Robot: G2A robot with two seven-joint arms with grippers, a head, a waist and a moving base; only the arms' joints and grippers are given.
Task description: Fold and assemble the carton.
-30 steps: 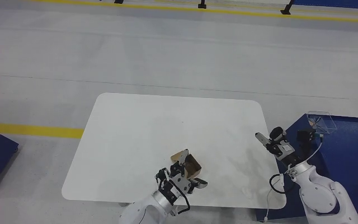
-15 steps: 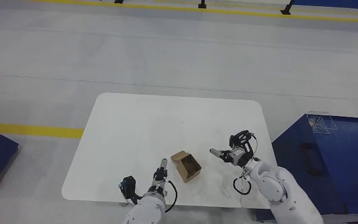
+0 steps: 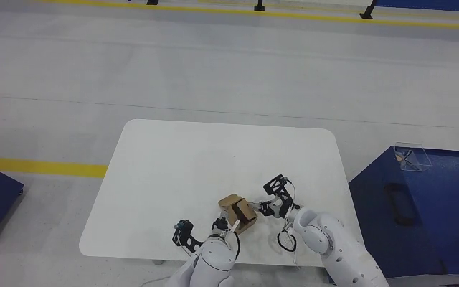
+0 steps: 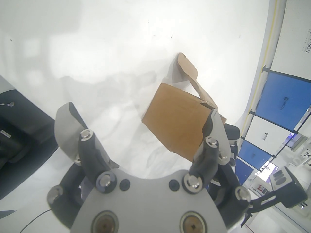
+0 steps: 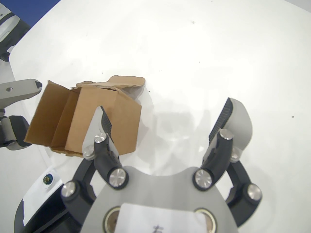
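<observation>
1. Fingers (image 4: 216, 132) of the left gripper (image 4: 139, 112) are spread wide and hold nothing. One tip sits at the carton (image 4: 175, 124) corner; contact unclear.
2. Right gripper (image 5: 165, 106) is likewise spread and empty. One finger overlaps the carton's right wall, the other is over bare table (image 3: 179, 158).
3. Carton sits between the two grippers, close to the table's near edge. It's partly erected, with one flap (image 5: 124, 81) sticking out on the far side.
4. Handling guess: thin corrugated board, light, likely to slide on the smooth top. Walls will buckle if squeezed hard.
5. Suggested hold: pinch a wall close to a crease, brace the opposite side, push the flap at its free edge.
</observation>
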